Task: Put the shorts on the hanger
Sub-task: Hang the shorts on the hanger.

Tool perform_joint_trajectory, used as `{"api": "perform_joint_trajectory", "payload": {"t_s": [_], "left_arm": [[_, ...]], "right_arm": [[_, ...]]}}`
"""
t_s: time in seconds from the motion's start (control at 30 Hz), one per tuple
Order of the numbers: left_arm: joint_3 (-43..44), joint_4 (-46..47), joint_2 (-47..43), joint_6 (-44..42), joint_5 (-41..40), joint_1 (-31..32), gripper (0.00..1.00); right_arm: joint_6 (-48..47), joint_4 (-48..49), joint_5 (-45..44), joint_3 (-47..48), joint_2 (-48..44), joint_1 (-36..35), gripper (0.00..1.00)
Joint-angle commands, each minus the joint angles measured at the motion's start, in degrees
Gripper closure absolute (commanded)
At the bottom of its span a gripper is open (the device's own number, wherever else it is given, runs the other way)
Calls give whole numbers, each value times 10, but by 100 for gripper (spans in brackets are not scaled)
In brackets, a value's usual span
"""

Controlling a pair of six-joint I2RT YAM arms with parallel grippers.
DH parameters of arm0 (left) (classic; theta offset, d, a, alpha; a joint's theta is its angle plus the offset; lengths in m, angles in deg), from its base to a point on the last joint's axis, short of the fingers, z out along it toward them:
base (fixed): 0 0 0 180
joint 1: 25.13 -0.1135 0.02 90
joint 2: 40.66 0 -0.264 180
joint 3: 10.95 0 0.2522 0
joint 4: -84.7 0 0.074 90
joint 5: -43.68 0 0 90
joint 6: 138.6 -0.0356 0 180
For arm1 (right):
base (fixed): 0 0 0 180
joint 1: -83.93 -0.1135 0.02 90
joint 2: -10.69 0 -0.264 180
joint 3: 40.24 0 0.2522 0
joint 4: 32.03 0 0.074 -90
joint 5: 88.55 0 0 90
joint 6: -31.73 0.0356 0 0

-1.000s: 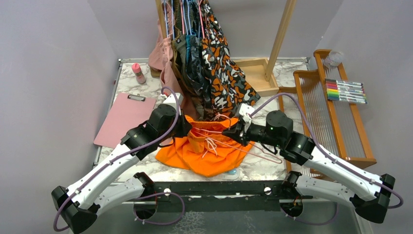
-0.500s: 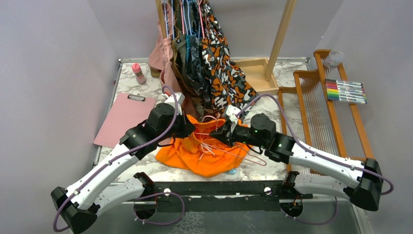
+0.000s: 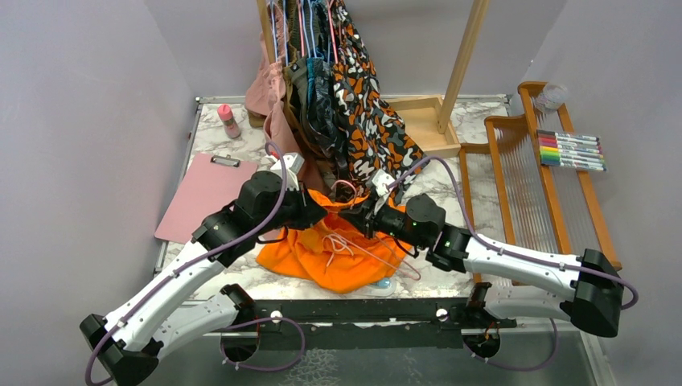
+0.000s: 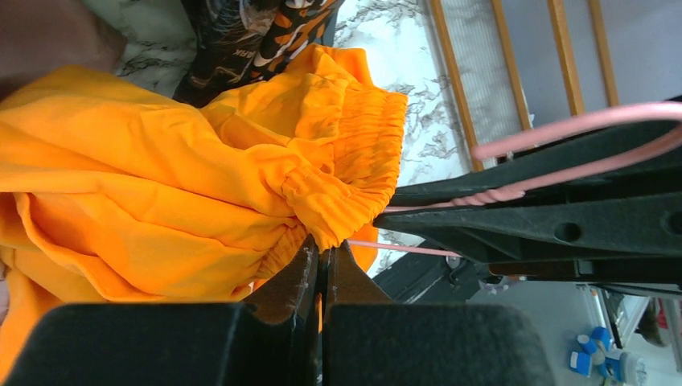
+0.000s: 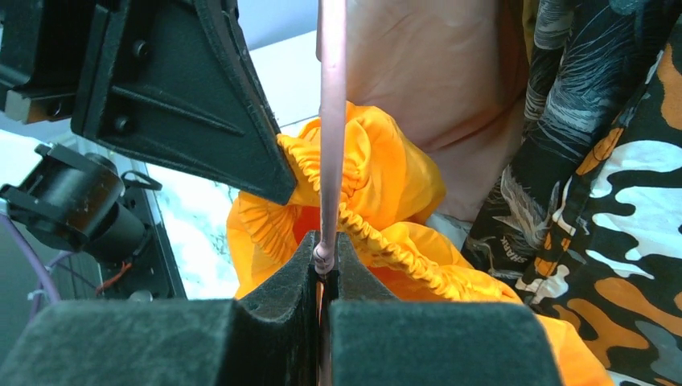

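**Item 1. Garment rack** (image 3: 465,64), the landmark. A wooden frame at the far side of the table (image 3: 221,145). Hung on it are a blotch-patterned garment (image 3: 366,121) and a pink garment (image 3: 269,96), among others.

**Item 2. Shorts** (image 3: 338,257). Bright orange, crumpled on the table at the foot of the rack, on its near side. The far edge is lifted up against the hanging clothes. The gathered waistband (image 4: 354,153) is raised and the white drawstring (image 3: 338,241) lies loose across the fabric.

**Item 3. Hanger** (image 5: 331,121). Thin pink wire, held in the air just in front of the rack. One end is inside the mouth of the waistband and the rest trails back over the shorts toward the near edge.

**Item 4. Left gripper** (image 4: 322,257). Below the rack's left half, with its fingers pressed together, pinching a fold of the waistband and holding it up.

**Item 5. Right gripper** (image 5: 324,253). Below the rack's middle, tip to tip with the left one, its fingers clamped on the hanger wire.

**Item 6. Clipboard** (image 3: 205,197). Pink, flat on the table, well left of the rack's foot. It plays no part in the task.

**Step in hand.** By my reading, the hanger is being fed into the waist opening. One end of the wire already lies inside the waistband.

**Next move calls for.** Probably the left grip keeping the waistband taut and open while the right slides the wire further inside. The loose drawstring could snag the wire.
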Motion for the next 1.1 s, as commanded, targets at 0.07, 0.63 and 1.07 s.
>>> {"api": "perform_joint_trajectory", "payload": {"t_s": [0.07, 0.63, 1.07], "left_arm": [[39, 52, -14, 30, 69, 4, 100], [56, 87, 6, 52, 79, 57, 100], [60, 92, 9, 54, 53, 99, 89]], "right_arm": [[53, 111, -19, -20, 19, -5, 99], [120, 198, 91, -22, 27, -4, 99], [224, 342, 84, -65, -3, -4, 99]]}}
